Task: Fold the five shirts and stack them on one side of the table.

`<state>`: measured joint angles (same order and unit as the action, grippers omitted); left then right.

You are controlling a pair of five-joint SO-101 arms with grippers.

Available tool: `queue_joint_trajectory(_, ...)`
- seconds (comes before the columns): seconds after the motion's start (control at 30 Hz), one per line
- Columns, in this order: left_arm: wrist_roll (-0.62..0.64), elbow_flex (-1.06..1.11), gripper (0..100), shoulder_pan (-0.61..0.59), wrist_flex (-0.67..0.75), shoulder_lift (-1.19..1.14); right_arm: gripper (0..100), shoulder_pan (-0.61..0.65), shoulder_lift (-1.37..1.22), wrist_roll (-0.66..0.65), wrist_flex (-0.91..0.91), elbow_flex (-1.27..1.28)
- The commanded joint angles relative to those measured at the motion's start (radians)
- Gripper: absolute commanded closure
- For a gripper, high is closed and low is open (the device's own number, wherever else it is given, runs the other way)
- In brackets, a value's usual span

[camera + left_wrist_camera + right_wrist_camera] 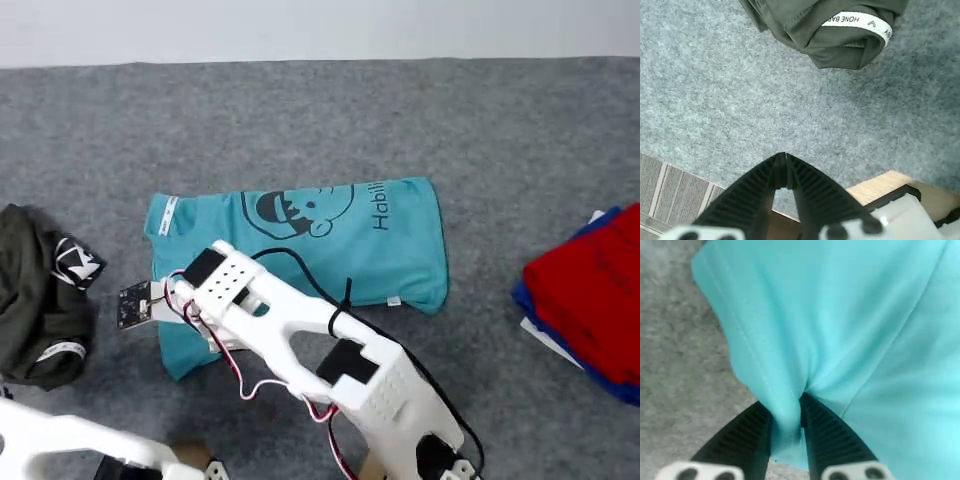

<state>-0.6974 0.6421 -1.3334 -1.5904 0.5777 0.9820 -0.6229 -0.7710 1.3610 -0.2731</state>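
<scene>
A teal shirt (370,240) with a dark print lies partly folded in the middle of the grey mat. My right gripper (787,425) is shut on a bunched fold of the teal shirt (840,315), at the shirt's near-left end under the white arm (230,285). A crumpled dark olive shirt (35,300) lies at the mat's left edge. Just off the dark shirt (830,30), near the table's front edge, my left gripper (785,159) hangs shut and holds nothing. Folded red shirt (595,290) tops a blue one (530,300) at the right edge.
The grey mat (320,120) covers the table. Its front border and the wooden table edge (875,187) run under the left gripper. The right arm's base and cables (400,400) take up the front middle. The left arm (70,438) lies along the front left.
</scene>
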Motion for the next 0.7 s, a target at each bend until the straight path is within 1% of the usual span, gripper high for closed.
queue_joint_trajectory(0.0, -0.008, -0.01, 100, 0.003, -0.012, 0.025, 98.8, -0.024, 0.005, -0.009, 0.036, -0.083)
queue_joint_trajectory(0.3, -0.008, -0.01, 100, 0.003, -0.011, 0.025, 98.8, -0.114, 0.001, -0.009, 0.016, -0.193)
queue_joint_trajectory(0.53, -0.009, -0.01, 100, 0.003, -0.006, 0.025, 98.8, -0.189, 0.001, 0.005, -0.114, -0.198)
queue_joint_trajectory(0.67, -0.009, -0.01, 100, 0.005, -0.006, 0.025, 98.8, -0.213, 0.001, 0.063, -0.168, -0.198)
